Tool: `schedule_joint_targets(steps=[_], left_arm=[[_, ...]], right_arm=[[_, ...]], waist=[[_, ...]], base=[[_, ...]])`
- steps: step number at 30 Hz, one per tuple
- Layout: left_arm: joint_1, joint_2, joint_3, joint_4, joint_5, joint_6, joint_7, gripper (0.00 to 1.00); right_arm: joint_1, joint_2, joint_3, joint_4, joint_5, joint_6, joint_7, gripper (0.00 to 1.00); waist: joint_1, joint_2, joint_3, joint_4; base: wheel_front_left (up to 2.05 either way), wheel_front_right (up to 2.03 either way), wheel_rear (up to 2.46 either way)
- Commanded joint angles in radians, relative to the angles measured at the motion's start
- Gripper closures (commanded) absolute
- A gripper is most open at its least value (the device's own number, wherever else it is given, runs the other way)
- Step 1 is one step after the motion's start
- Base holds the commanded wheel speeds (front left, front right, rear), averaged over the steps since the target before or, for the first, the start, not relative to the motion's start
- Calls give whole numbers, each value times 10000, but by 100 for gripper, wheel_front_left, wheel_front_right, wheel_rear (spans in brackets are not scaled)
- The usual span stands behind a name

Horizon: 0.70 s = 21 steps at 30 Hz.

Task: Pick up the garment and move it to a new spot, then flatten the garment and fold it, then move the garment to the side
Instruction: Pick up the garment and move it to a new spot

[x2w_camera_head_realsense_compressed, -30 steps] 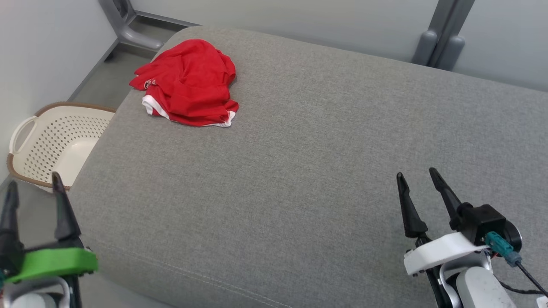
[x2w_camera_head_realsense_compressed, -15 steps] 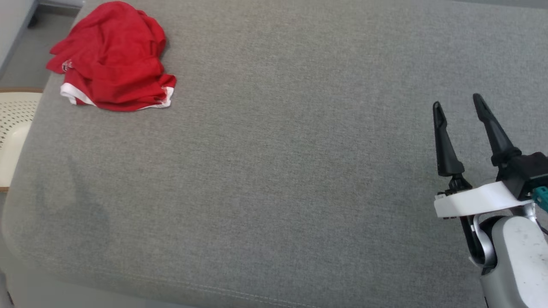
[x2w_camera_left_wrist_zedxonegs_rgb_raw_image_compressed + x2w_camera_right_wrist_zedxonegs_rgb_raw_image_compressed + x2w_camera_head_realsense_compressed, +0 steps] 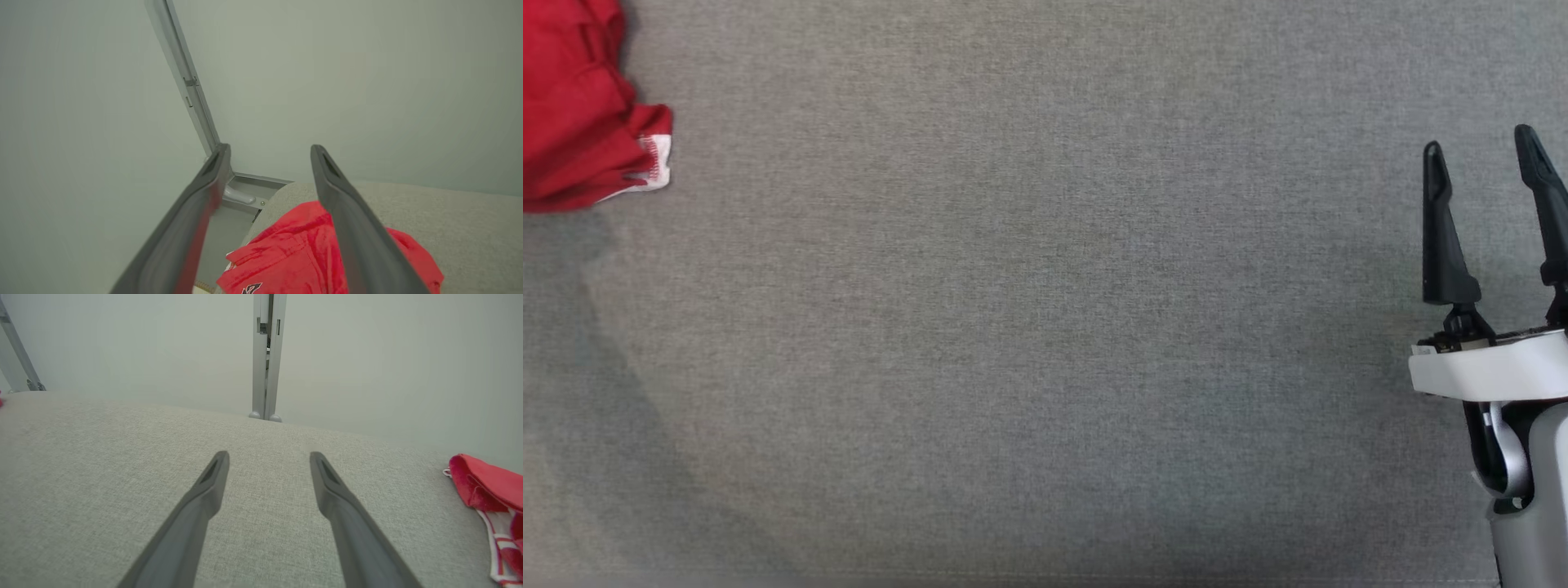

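Head view, nearest first: the right end effector (image 3: 1480,140) stands at the right edge over the grey cushion (image 3: 1045,343). Its two dark fingers are spread wide with only upholstery between them, so it grips nothing. Well apart from it, at the upper left edge, the garment (image 3: 572,106) lies crumpled on the cushion, red with a white trim (image 3: 658,163) along its hem and partly cut off by the frame. In the left wrist view the left end effector (image 3: 269,148) is likewise spread open and empty, hanging above the garment, which lies near the cushion's rounded corner. A dark print (image 3: 251,289) shows on the red fabric at the bottom edge, cut off and not readable. Just beside it is a sliver of a basket (image 3: 202,284) with a braided rim; its inside is hidden, so its contents cannot be told. Beyond the corner a slanted post (image 3: 192,94) of grey metal rises against the pale wall (image 3: 367,81). In the right wrist view the open fingers point across bare cushion. A striped cloth (image 3: 490,490), red and white, lies at the right edge, and an upright post (image 3: 267,355) stands behind the far side.
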<state>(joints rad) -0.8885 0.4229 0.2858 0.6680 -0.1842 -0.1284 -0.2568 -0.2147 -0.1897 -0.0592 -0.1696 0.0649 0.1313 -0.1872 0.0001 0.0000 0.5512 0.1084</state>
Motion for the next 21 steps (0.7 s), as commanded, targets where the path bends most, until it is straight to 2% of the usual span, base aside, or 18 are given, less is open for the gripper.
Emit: schedule_joint_targets(steps=[1,6,8,9,11,16,21], left_arm=[[-417,146,-336,347,-304,-22,7,0],[-1038,540,-2056,1427,-1389,-23,924,0],[-1161,562,-2611,1848,-2126,-13,1583,0],[-1169,736,-3055,2007,-2123,-15,1896,0],[-1371,803,-3397,2284,-2791,-8,2479,0],[-1402,1118,-4481,2801,-3636,-9,3988,0],[-1432,1197,-4991,3365,-4553,-8,5615,0]], right_arm=[[18,-39,-34,-184,-42,-12,68,0],[1,-168,-113,-554,-45,-12,262,0],[1,-174,-103,-654,-43,-12,335,0],[7,-196,-121,-683,-35,-12,341,0],[12,-205,-118,-729,-12,-12,370,0],[44,-177,-86,-724,-21,-12,395,0],[8,-166,-20,-697,-13,-12,401,0]], waist=[[-1,0,744,-583],[-1,0,969,-593],[-1,0,1008,-588],[-1,0,1024,-584],[-1,0,1037,-574],[-1,0,995,-572],[-1,0,955,-593]], base=[[0,0,0],[0,0,0],[0,0,0],[0,0,0],[0,0,0],[0,0,0],[0,0,0]])
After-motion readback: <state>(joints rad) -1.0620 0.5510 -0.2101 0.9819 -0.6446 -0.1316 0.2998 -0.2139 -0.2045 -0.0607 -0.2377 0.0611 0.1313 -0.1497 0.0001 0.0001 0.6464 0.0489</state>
